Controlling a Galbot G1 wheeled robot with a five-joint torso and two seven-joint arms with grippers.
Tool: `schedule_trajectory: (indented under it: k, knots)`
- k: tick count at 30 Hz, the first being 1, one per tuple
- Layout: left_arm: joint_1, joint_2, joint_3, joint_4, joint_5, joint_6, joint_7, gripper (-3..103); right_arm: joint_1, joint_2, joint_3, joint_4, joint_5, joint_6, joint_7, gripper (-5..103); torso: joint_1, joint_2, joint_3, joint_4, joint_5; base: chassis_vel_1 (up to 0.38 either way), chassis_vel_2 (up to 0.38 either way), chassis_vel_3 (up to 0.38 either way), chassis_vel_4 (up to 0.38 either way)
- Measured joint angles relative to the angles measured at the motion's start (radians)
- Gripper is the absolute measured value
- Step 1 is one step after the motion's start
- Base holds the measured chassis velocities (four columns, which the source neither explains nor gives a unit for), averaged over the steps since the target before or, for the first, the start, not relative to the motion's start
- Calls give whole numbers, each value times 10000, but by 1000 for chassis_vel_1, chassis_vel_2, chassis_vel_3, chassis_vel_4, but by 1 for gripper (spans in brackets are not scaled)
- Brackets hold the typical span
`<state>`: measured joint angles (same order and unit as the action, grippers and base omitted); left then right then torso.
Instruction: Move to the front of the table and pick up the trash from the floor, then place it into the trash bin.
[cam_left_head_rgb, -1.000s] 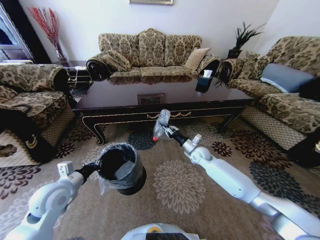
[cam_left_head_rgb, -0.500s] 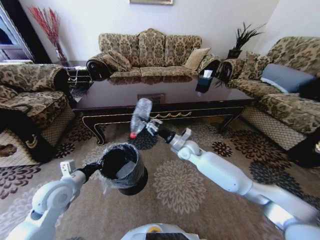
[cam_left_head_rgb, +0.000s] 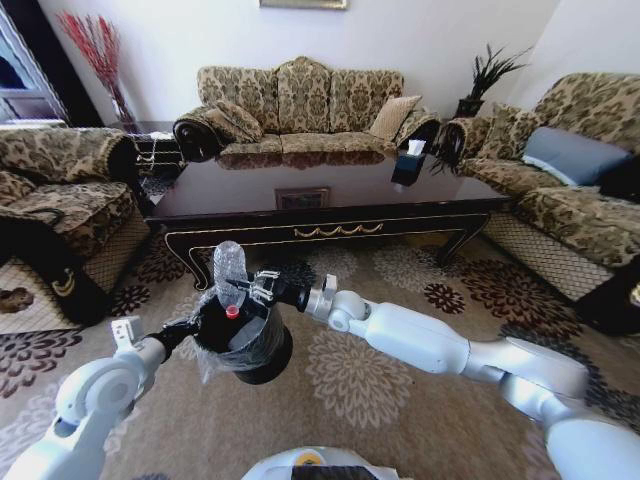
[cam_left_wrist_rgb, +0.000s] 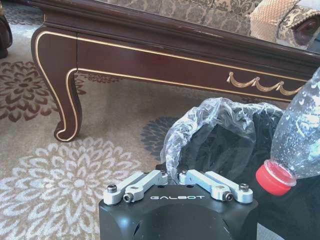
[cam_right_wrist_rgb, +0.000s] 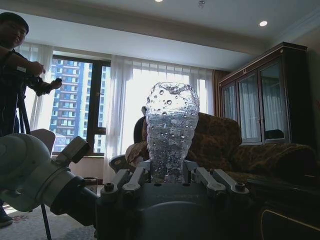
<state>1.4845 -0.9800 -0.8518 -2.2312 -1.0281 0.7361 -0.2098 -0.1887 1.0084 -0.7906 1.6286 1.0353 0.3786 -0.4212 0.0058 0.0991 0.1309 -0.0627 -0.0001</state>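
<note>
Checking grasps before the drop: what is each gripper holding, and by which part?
Right gripper holds the bottle around its body, red cap down. Left gripper holds the trash bin at its rim.

You have the table as your landmark: its glossy dark top carries a dark tissue box with a white tissue poking out, near its far right corner, and the reflection of the framed wall picture near the middle of its front edge. The table's curved legs stand on the patterned carpet, which spreads out from under it toward you. Sofas sit on that floor behind and to both sides of the table.
</note>
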Motion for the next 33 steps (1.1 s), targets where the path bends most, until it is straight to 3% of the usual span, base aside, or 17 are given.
schedule_trajectory:
  k: [1, 4, 6, 7, 9, 11, 14, 21, 23, 25, 26, 31, 32, 33]
  knots:
    - [0, 0, 0, 0, 0, 0, 0, 4, 0, 0, 0, 0, 0, 0, 0, 28, 0, 0, 0, 0, 0, 0, 0, 0, 0]
    - [-14, 45, 2, 38, -4, 0, 1, 4, -47, -99, 49, -16, 1, 22, -209, 44, 0, 0, 0, -1, 1, 0, 0, 0, 0]
    - [-19, 52, 6, 58, -4, 1, 2, 4, -66, -134, 78, -3, 4, 26, -273, 44, 0, 0, -1, -1, 0, 0, 0, 0, 0]
    - [-34, 72, 19, 80, -3, 1, 2, 4, -112, -192, 132, 35, 5, 27, -388, 55, 0, 0, 0, 0, 1, 0, 0, 0, 0]
    - [-40, 85, 15, 93, 3, 1, 2, 4, -186, -269, 211, 83, -1, 27, -471, 66, 0, 0, 0, 0, 1, 0, 0, 0, 0]
    - [-39, 86, 11, 93, 5, 1, 3, 4, -201, -285, 226, 89, -4, 27, -487, 66, 0, 0, 0, 0, 1, 0, 0, 0, 0]
    - [-26, 87, -5, 89, 20, 1, 9, 4, -311, -426, 380, 129, -31, 27, -623, 82, 0, 0, 0, -1, 1, 0, 0, 0, 0]
    - [-18, 35, -18, 267, 142, 1, 33, 4, -592, -594, 905, 46, -82, 24, -589, 99, 0, 1, -1, -1, 1, 0, 0, 0, 0]
    - [-8, 4, -50, 525, 238, -23, 39, 4, -823, -628, 1288, -84, -142, 1, -139, 100, 0, 0, 0, -1, 1, 0, 0, 0, 0]
    - [-14, -70, -87, 932, 318, -129, -90, 4, -1196, -625, 1860, -252, -409, -299, 1028, 100, 0, 0, 0, 0, 1, 0, 0, 0, 0]
    - [-14, -70, -87, 932, 318, -129, -90, 4, -1196, -625, 1860, -252, -409, -299, 1028, 100, 0, 0, 0, 0, 1, 0, 0, 0, 0]
    - [9, -368, -28, 1695, 374, -359, -776, 4, -1977, -615, 3032, -549, -1471, -1496, 4519, 100, 0, 0, -1, 0, 1, 0, 0, 0, 0]
    - [9, -368, -28, 1695, 374, -359, -776, 4, -1977, -615, 3032, -549, -1471, -1496, 4519, 100, 0, 0, -1, 0, 1, 0, 0, 0, 0]
    - [23, -396, -16, 1769, 387, -372, -841, 4, -2070, -619, 3124, -550, -1609, -1705, 4990, 100, 0, 0, -1, -1, 1, 0, 0, 0, 0]
